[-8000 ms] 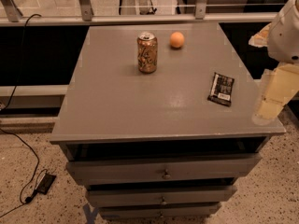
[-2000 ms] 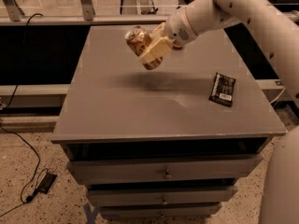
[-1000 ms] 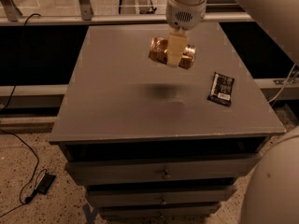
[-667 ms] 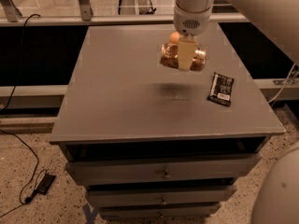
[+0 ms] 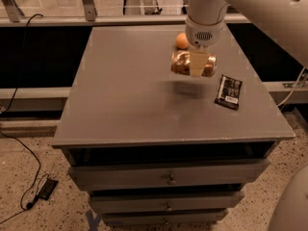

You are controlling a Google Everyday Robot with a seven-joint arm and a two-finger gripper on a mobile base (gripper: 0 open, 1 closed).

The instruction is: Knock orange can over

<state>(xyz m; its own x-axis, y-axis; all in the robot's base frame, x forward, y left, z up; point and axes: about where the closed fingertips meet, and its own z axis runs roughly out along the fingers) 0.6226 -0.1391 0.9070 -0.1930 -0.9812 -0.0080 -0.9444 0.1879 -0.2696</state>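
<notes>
The orange can (image 5: pixel 180 63) is lying sideways in the air above the grey table top (image 5: pixel 125 100), with its shadow on the surface just below. My gripper (image 5: pixel 200 64) hangs from the white arm over the right middle of the table and is opening at the can, a pale finger crossing its front. The can's right end shows past that finger.
A small round orange fruit (image 5: pixel 181 41) sits on the table just behind the gripper. A flat black snack packet (image 5: pixel 228 91) lies to the right of the can. Drawers are below the table's front edge. A cable and power brick (image 5: pixel 45 188) lie on the floor at left.
The can was standing at the back of the table; my gripper took it, lifted it, turned it sideways and carried it right. In the last second it moved slightly right.
</notes>
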